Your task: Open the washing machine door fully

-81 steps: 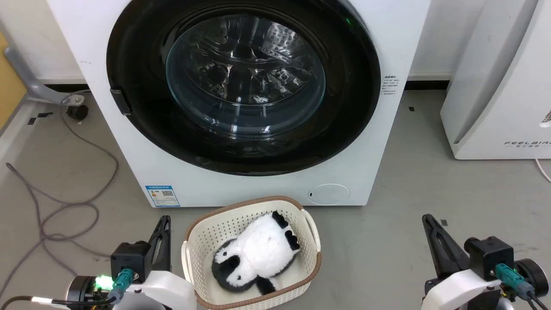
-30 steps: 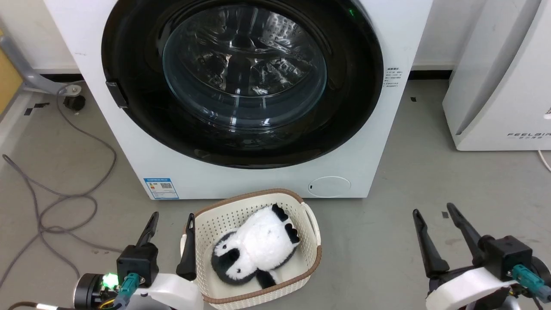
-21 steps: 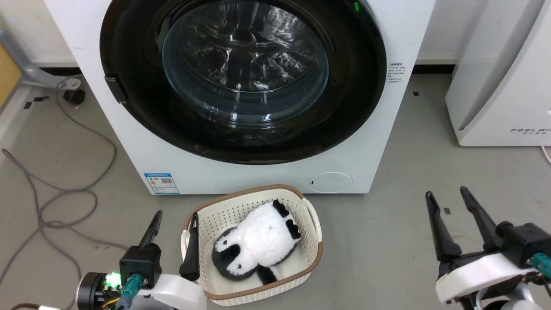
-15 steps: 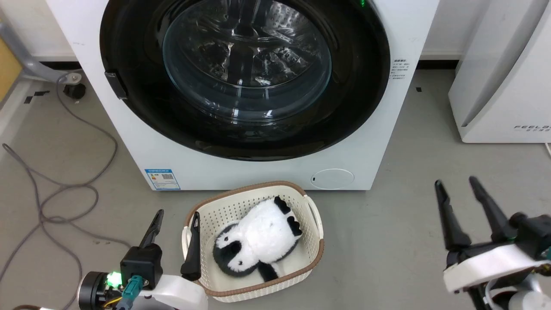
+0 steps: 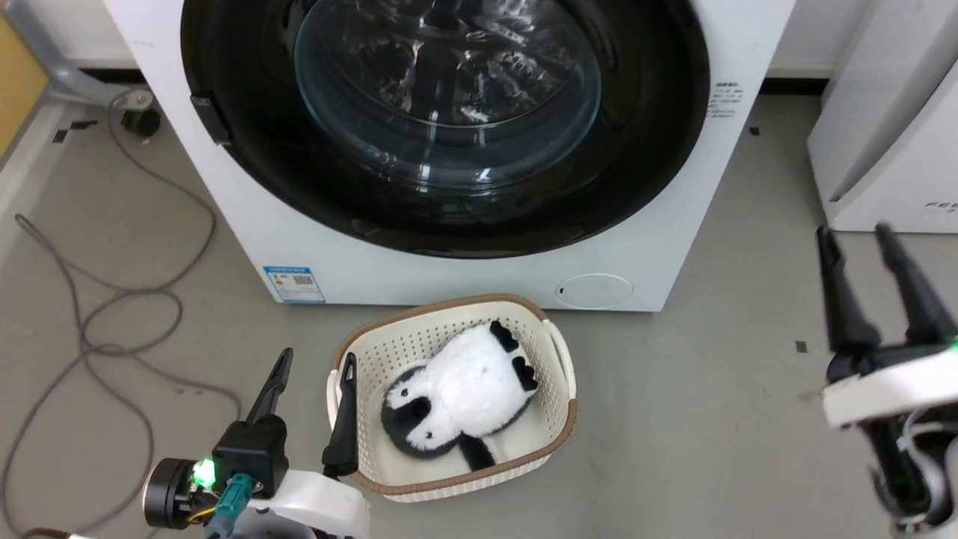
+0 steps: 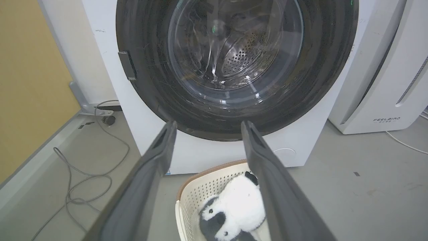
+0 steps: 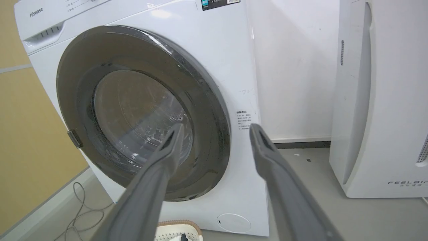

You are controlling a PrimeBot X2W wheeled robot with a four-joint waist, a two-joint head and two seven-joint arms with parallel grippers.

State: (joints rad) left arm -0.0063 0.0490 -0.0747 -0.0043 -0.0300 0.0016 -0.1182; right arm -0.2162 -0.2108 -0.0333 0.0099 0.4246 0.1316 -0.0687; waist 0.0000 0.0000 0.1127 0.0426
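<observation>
Ahead, washing machine door (image 5: pixel 449 97) closed — left gripper (image 5: pixel 317 355), right gripper (image 5: pixel 853 232), both spread, untouching.

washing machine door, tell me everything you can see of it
The washing machine door is a large round panel, nearly as wide as the washing machine. It looks like glossy black plastic around a bulging clear glass bowl, through which a perforated steel drum shows. A small dark tab sits at its left edge in the head view. It looks shut, flush against the white front. Nothing touches it: the left gripper and the right gripper, both open, are apart from it.
</observation>
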